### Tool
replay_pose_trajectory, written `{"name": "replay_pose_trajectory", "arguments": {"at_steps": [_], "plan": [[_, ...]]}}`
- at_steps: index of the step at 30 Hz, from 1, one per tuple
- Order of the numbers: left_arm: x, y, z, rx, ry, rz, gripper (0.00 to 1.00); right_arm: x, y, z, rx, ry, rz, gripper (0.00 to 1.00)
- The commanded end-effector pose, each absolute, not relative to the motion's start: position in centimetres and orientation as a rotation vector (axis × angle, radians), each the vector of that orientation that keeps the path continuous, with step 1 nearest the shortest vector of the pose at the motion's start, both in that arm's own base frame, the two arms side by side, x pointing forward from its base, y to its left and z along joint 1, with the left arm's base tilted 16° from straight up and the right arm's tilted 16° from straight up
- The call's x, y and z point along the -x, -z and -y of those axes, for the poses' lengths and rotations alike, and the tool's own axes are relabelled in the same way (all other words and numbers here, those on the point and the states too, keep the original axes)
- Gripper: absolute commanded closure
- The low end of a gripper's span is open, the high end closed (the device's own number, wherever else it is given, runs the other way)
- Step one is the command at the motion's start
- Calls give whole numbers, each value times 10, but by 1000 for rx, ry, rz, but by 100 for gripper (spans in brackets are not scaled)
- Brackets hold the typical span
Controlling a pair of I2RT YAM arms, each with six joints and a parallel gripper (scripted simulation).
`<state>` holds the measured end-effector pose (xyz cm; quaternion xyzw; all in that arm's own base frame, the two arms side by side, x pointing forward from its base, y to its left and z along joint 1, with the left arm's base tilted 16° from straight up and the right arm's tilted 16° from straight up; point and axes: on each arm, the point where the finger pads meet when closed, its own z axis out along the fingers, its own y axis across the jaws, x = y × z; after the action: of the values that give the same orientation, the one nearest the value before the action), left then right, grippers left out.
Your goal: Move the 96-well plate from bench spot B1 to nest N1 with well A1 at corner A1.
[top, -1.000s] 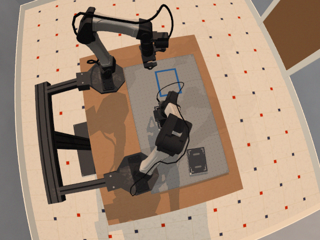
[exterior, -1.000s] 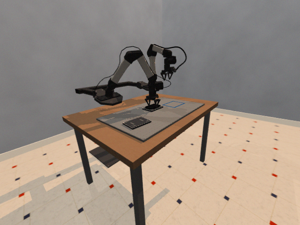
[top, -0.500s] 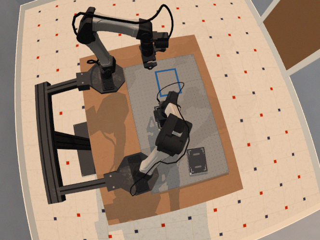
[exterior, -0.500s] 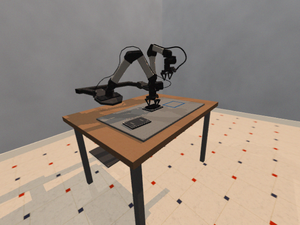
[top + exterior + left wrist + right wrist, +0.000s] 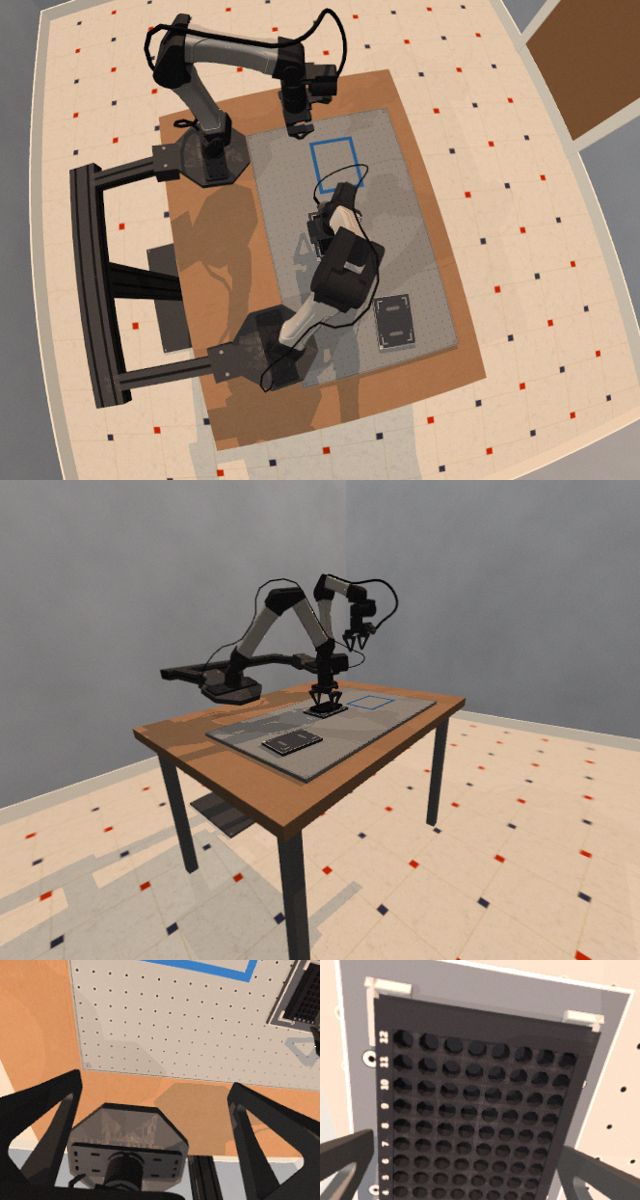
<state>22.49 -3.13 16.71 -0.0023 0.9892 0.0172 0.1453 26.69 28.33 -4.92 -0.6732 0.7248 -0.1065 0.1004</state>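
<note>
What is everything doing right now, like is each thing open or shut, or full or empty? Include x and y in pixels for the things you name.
Left gripper (image 5: 300, 131) (image 5: 357, 648) (image 5: 156, 1079): open, holding nothing.
Right gripper (image 5: 325, 702) (image 5: 468, 1140): open, fingers either side of the plate.
Well plate (image 5: 305, 1001) (image 5: 475, 1100): in the middle nest, not gripped.
Middle nest (image 5: 313, 713) (image 5: 286, 996) (image 5: 356, 1081): full.
End nest (image 5: 394, 320) (image 5: 290, 742): empty.
Blue outline (image 5: 315, 168) (image 5: 360, 706) (image 5: 194, 969): no plate inside.
</note>
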Motion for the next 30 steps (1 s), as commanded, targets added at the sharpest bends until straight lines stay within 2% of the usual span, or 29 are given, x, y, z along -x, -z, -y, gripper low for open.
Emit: {"name": "replay_pose_trajectory", "arguments": {"at_steps": [1, 14, 15, 30], "plan": [[-225, -169, 32, -3, -41, -2847, 0, -266, 59, -282, 2015, 320, -2163, 0], [-225, -169, 32, -3, -41, -2847, 0, -266, 59, -283, 2016, 320, -2161, 0], [-225, -169, 32, -3, -41, -2847, 0, -266, 59, -284, 2015, 319, -2160, 100], [-225, -169, 32, -3, -41, -2847, 0, -268, 59, -287, 2003, 309, -2153, 100]]}}
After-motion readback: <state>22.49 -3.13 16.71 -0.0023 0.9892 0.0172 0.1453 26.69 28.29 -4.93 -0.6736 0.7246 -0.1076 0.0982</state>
